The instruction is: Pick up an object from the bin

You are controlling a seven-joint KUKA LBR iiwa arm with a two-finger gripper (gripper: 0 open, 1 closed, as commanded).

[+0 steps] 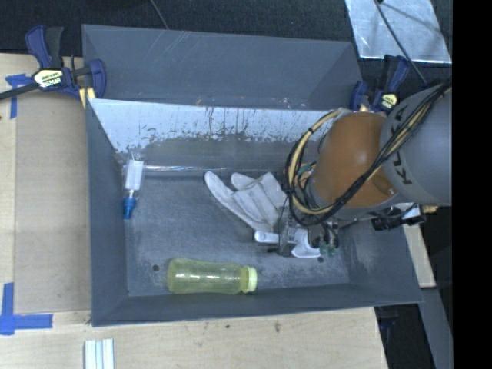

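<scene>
Pincer (289, 242) is down on the right end of the white glove (244, 194) lying on the bin (231, 68) floor. Can't tell if it's open or closed, tbh. I'd grab a bunched fold rather than flat fabric, then lift straight up. The arm leans in from the glove's right, orange wrist cover (350, 164) tipped downward.
</scene>
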